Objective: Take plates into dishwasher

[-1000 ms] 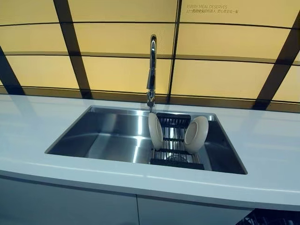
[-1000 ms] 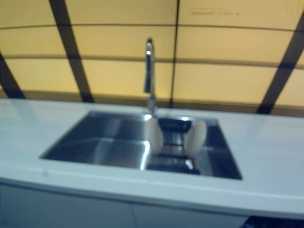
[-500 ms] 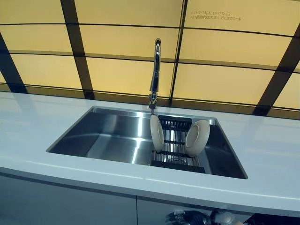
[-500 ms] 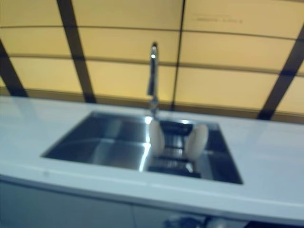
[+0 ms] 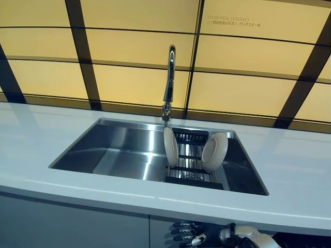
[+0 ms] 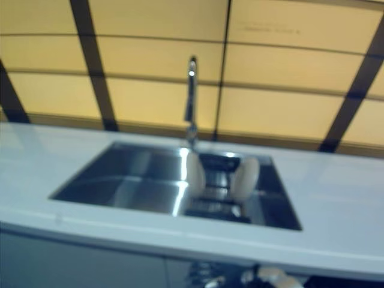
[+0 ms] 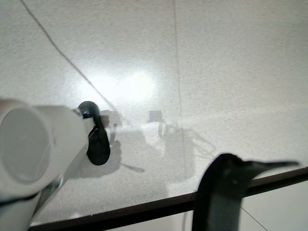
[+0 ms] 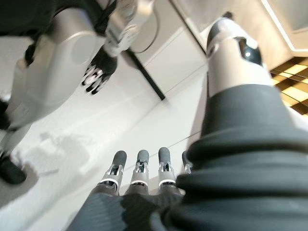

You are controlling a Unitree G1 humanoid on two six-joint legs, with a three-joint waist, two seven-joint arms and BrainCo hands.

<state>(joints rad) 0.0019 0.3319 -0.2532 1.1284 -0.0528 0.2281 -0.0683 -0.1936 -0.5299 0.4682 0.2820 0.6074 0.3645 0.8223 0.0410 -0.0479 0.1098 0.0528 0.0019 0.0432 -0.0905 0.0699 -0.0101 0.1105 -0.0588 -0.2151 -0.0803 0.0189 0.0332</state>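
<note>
Two cream plates stand on edge in a black rack [image 5: 192, 177] in the right part of a steel sink [image 5: 119, 150]. The left plate [image 5: 170, 146] is nearly edge-on and the right plate [image 5: 214, 151] leans right. My right hand [image 5: 192, 235] is low, below the counter's front edge and near the middle; its fingers [image 8: 139, 169] are straight and it holds nothing. My left hand [image 8: 97, 72] shows only in the right wrist view, hanging down with relaxed fingers and empty. No dishwasher is in view.
A tall chrome faucet [image 5: 168, 77] stands behind the sink, just above the left plate. A white countertop [image 5: 295, 175] surrounds the sink, with grey cabinet fronts [image 5: 77, 227] below. A yellow panelled wall [image 5: 129, 77] with dark bars is behind.
My right hand has come up into view below the counter's front edge. The camera has shifted slightly. The plates have not moved.
</note>
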